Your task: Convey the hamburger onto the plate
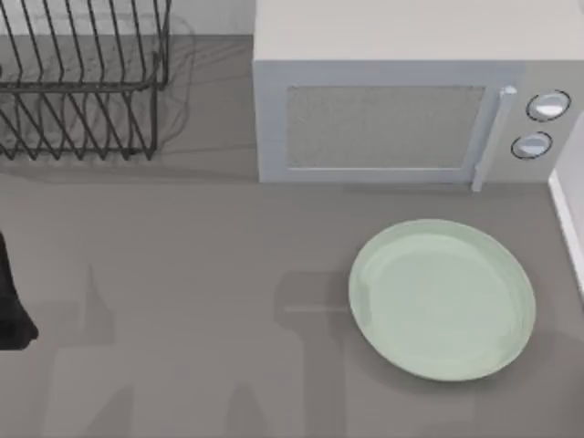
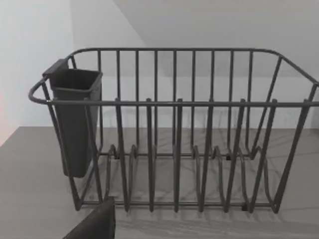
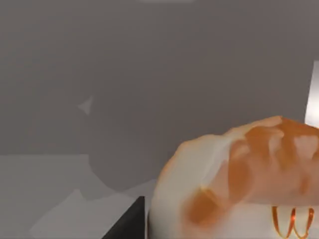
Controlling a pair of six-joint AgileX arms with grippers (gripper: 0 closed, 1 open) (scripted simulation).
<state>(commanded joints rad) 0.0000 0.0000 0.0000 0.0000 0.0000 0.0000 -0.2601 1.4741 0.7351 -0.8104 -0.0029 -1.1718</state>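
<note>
A: Where's the hamburger (image 3: 234,184)?

B: Right wrist view, very close to the camera, with grey table (image 1: 182,274) behind it. Tan-cream top, orange patches, and an orange squiggle low on its side. Can't tell where over the table it is. It's not on the plate (image 1: 443,299).

A: Right gripper (image 3: 130,221)?

B: One dark part of it shows just beside the hamburger. Touching or apart, can't tell. How far open the claw is, and whether it has hold of the hamburger, can't tell either.

A: Plate?

B: Top view, about 4 o'clock from the table's middle. It's flat on the table, pale mint green, round, with a shallow rim.

A: Left arm (image 1: 11,306)?

B: Parked at the 9 o'clock edge of the top view, just a dark shape there. The left gripper (image 2: 94,224) is a dark wedge in the left wrist view, and I can't tell its grip state. Nothing is seen in it.

A: What else is there?

B: A dark wire dish rack (image 1: 82,82) at 10 o'clock. The left wrist view looks straight at it, with a dark cutlery cup (image 2: 75,119) hooked on one end wall. There's a grey microwave (image 1: 401,109) at 12 to 1 o'clock, door shut and two round knobs (image 1: 540,123) at its right end. The plate sits at the microwave's 6 o'clock, near but apart from it.
</note>
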